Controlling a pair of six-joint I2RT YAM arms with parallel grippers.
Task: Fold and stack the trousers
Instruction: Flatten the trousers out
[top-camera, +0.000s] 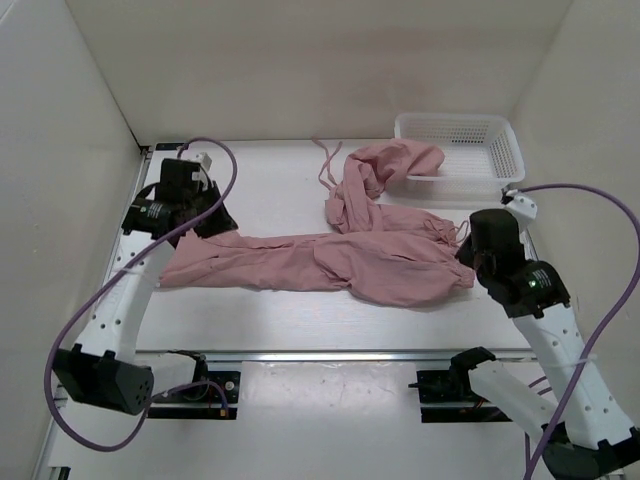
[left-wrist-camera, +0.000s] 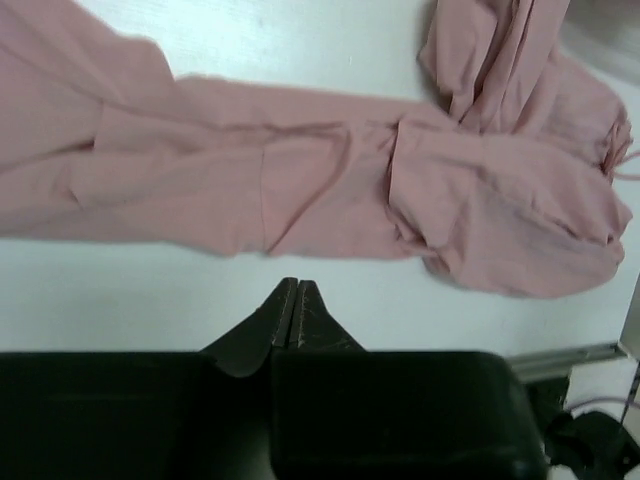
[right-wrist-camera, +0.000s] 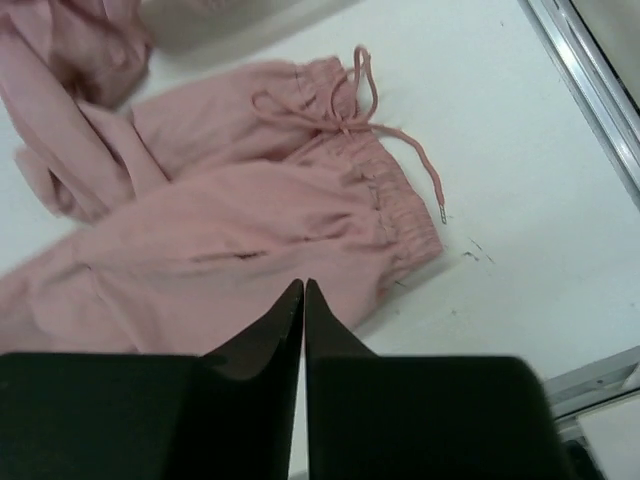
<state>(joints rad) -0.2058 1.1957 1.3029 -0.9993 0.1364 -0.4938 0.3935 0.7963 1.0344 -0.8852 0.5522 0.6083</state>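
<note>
The dusty-pink trousers lie flat across the middle of the table. One leg stretches left, its end by my left gripper. The other leg is bunched up at the back, with its end resting over the basket's rim. The gathered waistband and its drawstring cord lie at the right, just in front of my right gripper. In the left wrist view the left gripper is shut and empty, above bare table short of the cloth. The right gripper is shut and empty, over the cloth near the waistband.
A white plastic basket stands at the back right. Two thin pink cords trail on the table at the back. A metal rail runs along the front edge. White walls close in the left, back and right sides.
</note>
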